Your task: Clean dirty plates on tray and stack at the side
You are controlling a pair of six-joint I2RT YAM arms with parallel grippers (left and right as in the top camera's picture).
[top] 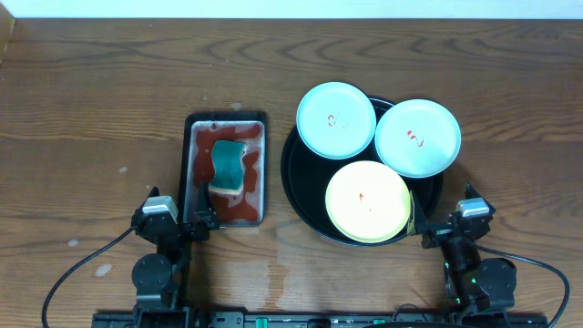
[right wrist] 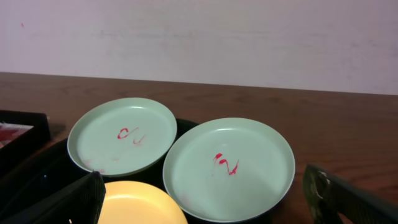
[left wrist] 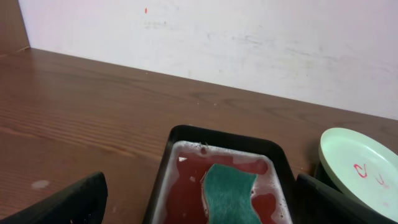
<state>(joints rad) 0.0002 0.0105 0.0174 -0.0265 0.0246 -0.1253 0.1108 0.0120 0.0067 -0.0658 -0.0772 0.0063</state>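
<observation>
A round black tray (top: 305, 187) at centre-right holds three plates with red smears. Two pale blue-white plates (top: 336, 119) (top: 418, 137) lie at its far side. A pale yellow plate (top: 368, 201) lies at its near side. The right wrist view shows the same blue-white plates (right wrist: 121, 134) (right wrist: 227, 165), the yellow plate (right wrist: 140, 205) and a strip of tray (right wrist: 182, 126). My right gripper (top: 439, 232) (right wrist: 205, 205) stands open at the tray's near right edge, holding nothing. My left gripper (top: 193, 224) (left wrist: 199, 211) is open and empty at the near end of a black pan.
The rectangular black pan (top: 194, 123) (left wrist: 186, 134) left of the tray holds reddish liquid and a green sponge (top: 228, 166) (left wrist: 230, 193). One blue-white plate (left wrist: 360, 171) shows at the right edge of the left wrist view. A pale wall stands behind the wooden table (top: 91, 109).
</observation>
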